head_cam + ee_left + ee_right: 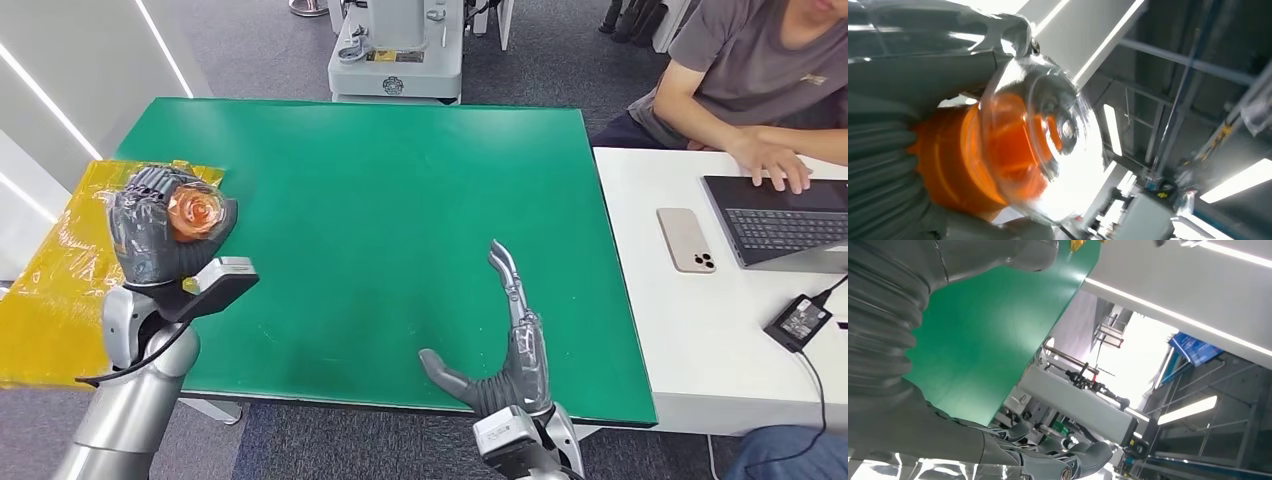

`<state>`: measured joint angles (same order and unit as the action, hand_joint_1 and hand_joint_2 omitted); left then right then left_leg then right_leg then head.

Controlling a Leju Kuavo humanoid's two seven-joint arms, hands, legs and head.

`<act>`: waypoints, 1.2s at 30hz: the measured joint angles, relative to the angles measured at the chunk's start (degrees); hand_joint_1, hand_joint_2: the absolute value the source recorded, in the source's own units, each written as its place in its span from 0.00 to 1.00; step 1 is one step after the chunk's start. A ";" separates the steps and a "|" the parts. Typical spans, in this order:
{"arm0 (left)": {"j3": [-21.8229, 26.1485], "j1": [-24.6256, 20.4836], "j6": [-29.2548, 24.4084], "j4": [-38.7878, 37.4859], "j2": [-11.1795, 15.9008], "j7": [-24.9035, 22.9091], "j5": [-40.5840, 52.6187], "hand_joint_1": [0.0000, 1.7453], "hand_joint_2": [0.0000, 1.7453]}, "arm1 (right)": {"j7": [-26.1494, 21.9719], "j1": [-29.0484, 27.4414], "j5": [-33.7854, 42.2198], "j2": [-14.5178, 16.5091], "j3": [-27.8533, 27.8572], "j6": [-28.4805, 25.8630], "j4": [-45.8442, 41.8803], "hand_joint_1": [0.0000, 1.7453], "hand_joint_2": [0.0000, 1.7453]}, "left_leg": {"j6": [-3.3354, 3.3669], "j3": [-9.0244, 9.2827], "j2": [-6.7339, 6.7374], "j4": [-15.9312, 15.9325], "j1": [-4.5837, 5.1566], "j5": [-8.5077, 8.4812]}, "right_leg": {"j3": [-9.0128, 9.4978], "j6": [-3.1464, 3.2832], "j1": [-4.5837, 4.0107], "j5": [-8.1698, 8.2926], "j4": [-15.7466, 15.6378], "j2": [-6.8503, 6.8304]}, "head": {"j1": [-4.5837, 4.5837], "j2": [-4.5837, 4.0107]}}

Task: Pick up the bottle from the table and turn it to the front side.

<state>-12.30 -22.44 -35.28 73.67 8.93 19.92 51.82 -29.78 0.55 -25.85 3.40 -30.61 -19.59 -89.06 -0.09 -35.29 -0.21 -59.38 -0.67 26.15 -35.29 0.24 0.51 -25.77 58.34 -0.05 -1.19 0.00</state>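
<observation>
Off the table's [400,180] nine o'clock edge, my left hand [160,235] grips the bottle [195,212]; right hand [505,345] released, six o'clock edge, bare green beyond.

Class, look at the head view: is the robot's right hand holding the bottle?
No. The right hand hangs open and empty above the green table, while the left hand grips the bottle.

From my station, left hand [160,235] hid most of the bottle [195,212], its label unreadable, person [745,75] cropped at frame edge.
</observation>
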 joint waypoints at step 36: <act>-7.87 -15.24 1.99 -53.58 0.14 -6.16 33.45 1.00 1.00 | 1.03 -1.23 -1.03 0.98 0.60 1.05 -2.55 0.00 1.00 | -0.04 0.00 0.14 -0.01 0.01 0.04 | -0.03 0.01 0.00 0.01 0.00 0.13 | 0.01 0.00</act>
<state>-20.17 -37.68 -33.30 20.09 9.07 13.76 85.27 -28.75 -0.68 -26.88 4.38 -30.00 -18.53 -91.60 -0.13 -35.30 -0.07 -59.39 -0.66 26.19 -35.31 0.25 0.52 -25.76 58.34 0.08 -1.18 0.00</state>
